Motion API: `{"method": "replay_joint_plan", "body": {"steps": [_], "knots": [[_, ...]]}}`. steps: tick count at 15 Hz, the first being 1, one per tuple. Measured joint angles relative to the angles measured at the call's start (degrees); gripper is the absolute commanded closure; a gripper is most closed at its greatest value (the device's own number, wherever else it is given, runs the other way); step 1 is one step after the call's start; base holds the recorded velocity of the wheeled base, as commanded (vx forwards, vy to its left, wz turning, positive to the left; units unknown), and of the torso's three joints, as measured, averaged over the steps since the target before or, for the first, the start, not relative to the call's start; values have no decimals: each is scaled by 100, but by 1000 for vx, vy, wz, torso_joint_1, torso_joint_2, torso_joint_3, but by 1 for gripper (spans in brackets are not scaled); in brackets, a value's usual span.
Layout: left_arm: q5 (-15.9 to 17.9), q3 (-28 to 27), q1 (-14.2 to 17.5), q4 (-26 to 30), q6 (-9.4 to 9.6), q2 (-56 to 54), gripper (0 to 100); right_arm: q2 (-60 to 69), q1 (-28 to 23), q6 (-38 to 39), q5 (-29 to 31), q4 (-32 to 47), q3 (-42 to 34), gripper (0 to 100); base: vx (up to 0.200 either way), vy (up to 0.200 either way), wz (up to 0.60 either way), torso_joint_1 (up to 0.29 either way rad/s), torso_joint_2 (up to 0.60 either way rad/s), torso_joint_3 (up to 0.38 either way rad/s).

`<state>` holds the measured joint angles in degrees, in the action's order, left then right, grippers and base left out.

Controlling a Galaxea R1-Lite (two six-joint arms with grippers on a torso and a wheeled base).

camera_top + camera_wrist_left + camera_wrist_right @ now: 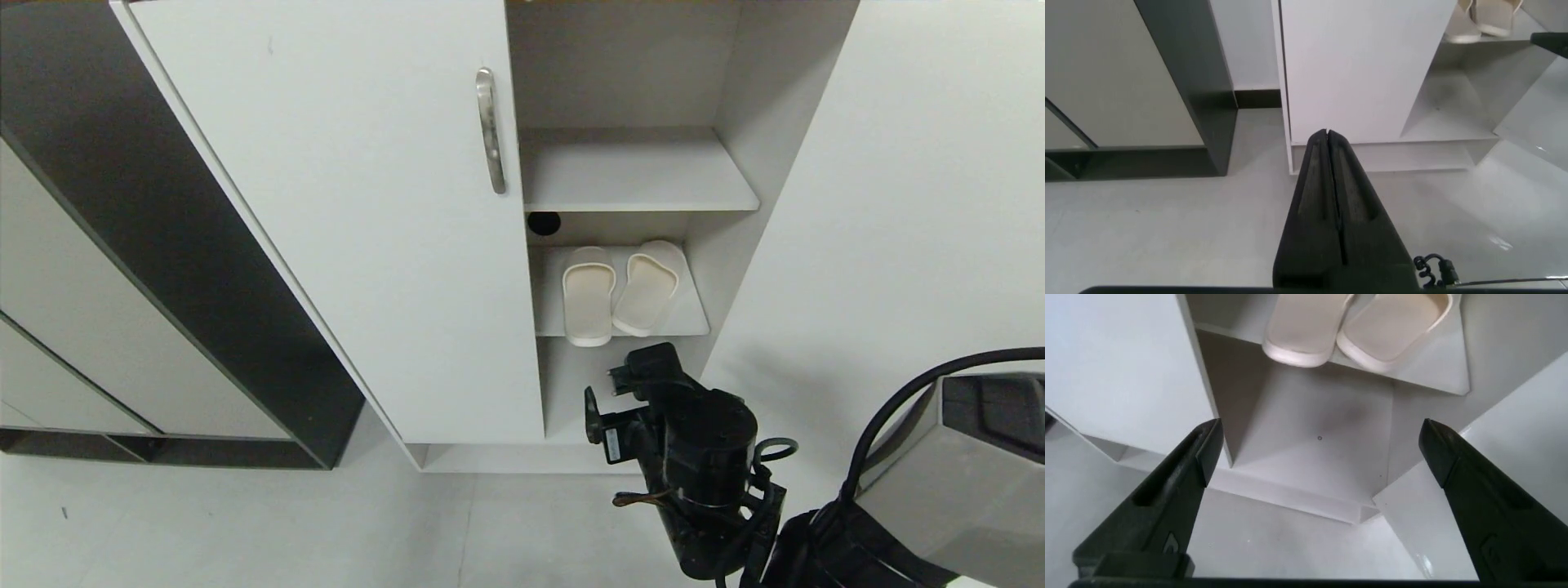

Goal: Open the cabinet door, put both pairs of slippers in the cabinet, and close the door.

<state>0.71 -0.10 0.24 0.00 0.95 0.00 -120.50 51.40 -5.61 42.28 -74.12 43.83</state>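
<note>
A pair of cream slippers [618, 291] lies side by side on the middle shelf [694, 322] of the white cabinet, toes pointing inward. The cabinet's right door [906, 212] is swung open; the left door [351, 212] with its metal handle [490, 131] is closed. My right gripper [624, 384] hangs just in front of and below the slipper shelf, open with nothing between its fingers [1180, 490]; the slippers [1355, 322] show beyond it. My left gripper [1327, 143] is shut and empty, low over the floor facing the closed left door, with a slipper [1482, 20] far off.
An upper shelf [637, 175] and the bottom compartment [1315, 441] of the cabinet hold nothing. A dark grey unit with pale panels [163, 245] stands left of the cabinet. Light floor [245, 523] stretches in front.
</note>
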Motion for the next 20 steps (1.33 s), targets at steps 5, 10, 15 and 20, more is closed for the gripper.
{"method": "replay_joint_plan", "body": {"steps": [5,10,15,20], "knots": [[2,0,0,0,2,0,100,7,-10,2,0,5,-28,0,0,0,0,-1,0,193],[2,0,0,0,2,0,100,7,-10,46,-5,6,-34,0,0,0,0,4,2,202],[7,0,0,0,52,0,100,160,-13,167,-451,20,-207,0,0,0,0,0,1,71],[9,0,0,0,20,0,100,424,34,336,-886,55,-551,0,0,0,0,0,0,0]]}}
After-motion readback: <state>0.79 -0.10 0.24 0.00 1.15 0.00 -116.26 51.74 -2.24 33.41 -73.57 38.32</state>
